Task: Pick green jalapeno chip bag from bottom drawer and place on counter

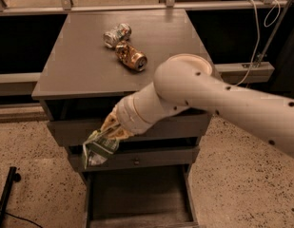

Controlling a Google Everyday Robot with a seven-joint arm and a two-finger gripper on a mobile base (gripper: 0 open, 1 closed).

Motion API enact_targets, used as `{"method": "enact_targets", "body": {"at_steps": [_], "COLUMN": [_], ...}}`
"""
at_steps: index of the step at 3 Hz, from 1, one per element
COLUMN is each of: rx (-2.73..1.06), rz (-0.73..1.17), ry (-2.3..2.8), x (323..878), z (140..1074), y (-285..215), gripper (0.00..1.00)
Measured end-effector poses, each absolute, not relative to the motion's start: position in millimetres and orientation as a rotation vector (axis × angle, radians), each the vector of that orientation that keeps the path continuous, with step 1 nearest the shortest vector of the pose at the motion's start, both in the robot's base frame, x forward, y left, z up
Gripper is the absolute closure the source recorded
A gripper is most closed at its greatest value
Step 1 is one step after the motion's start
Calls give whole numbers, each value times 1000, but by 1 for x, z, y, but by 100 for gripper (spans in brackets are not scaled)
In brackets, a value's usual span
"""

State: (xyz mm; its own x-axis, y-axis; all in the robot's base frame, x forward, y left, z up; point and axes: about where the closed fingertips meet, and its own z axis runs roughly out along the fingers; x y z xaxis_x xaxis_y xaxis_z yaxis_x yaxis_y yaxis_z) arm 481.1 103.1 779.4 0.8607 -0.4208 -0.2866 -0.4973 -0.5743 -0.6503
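1. Bottom drawer [137,196]: pulled open straight below the jaws, its dark floor in view.
2. Bag [97,148]: green, crinkled, hanging in the air down and left of the jaws, in front of the upper drawer fronts [65,133], above the open drawer and below tabletop level.
3. Tabletop [80,65]: dark grey, above and behind the jaws. It carries a silver can [117,34] and a gold can [131,57], touching each other, and a pale bowl [196,61], partly hidden behind the arm.
4. Room: speckled floor [32,151] to either side of the jaws; a white cable [253,46] far up and right.
5. Arm [222,103]: white, reaching in from the right and sloping down-left across the cabinet front.
6. Gripper [109,133]: in front of the top drawer, left of centre; jaws clamped on the bag's upper end.
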Motion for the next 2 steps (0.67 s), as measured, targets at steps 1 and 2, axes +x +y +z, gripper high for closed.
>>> {"method": "enact_targets", "body": {"at_steps": [1,2], "rx": [-2289,-2320], "rz": [73,44], "ry": [686,689], "x": [499,520], "z": [832,880], "y": [100,108], "gripper": [100,100]}}
